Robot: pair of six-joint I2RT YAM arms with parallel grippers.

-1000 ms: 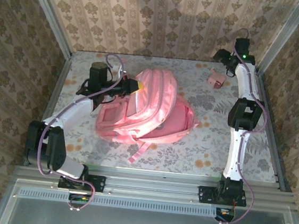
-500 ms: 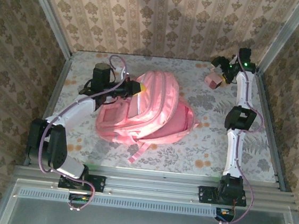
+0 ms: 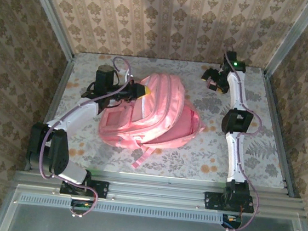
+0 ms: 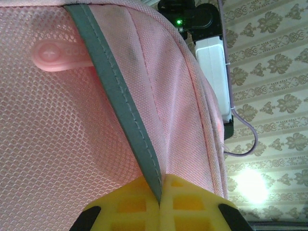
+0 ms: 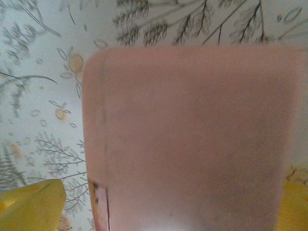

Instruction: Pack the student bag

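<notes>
The student bag (image 3: 157,113), a large pink backpack, lies in the middle of the table. My left gripper (image 3: 142,90) is at its upper left rim, shut on the grey-trimmed edge (image 4: 120,110) of the bag's opening. In the left wrist view the yellow fingertips (image 4: 192,202) pinch that trim with pink mesh on one side. At the far right my right gripper (image 3: 213,81) stands open around a small pink box (image 3: 218,86). In the right wrist view the box (image 5: 192,130) sits between the jaws, and a strip of table shows between it and the left fingertip (image 5: 31,207).
The table (image 3: 262,138) has a floral cover and is walled in by patterned panels on three sides. A pink strap (image 3: 141,157) trails from the bag toward the near edge. The right arm's white link (image 4: 211,62) shows beyond the bag.
The right arm has swung in from the far right corner and dropped over the small pink box, which has shifted slightly left. The left gripper and the bag have stayed put.
</notes>
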